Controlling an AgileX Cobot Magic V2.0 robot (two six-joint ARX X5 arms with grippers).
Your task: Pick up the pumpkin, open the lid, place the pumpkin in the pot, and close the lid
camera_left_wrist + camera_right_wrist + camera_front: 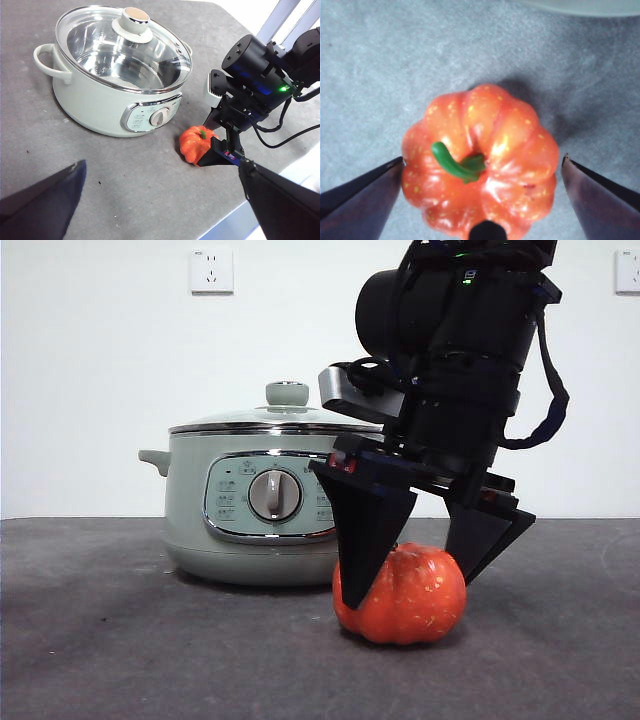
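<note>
Nearest to my front camera is the pumpkin (402, 594). It sits on the grey bench (120, 640), just in front of the pot and a little to one side of its control panel. My right tool (420, 560) is down over it. The jaws are spread wide, one on each flank of the pumpkin. In the right wrist view I see a small gap at one jaw, and the other is very near or perhaps touching; I cannot tell. So nothing is gripped yet, and I judge the first step, the picking up, as only prepared.

Behind the pumpkin stands the pot (255, 515), and the lid (285, 420) is on it, with its knob on top. Through the glass, in the left wrist view, the inside looks empty.

My left tool (160, 200) waits high over the bench, well apart from the pot, jaws wide and holding nothing.

What remains, as I judge: close on the pumpkin and lift, take the lid off, put the pumpkin in, and close the lid.
</note>
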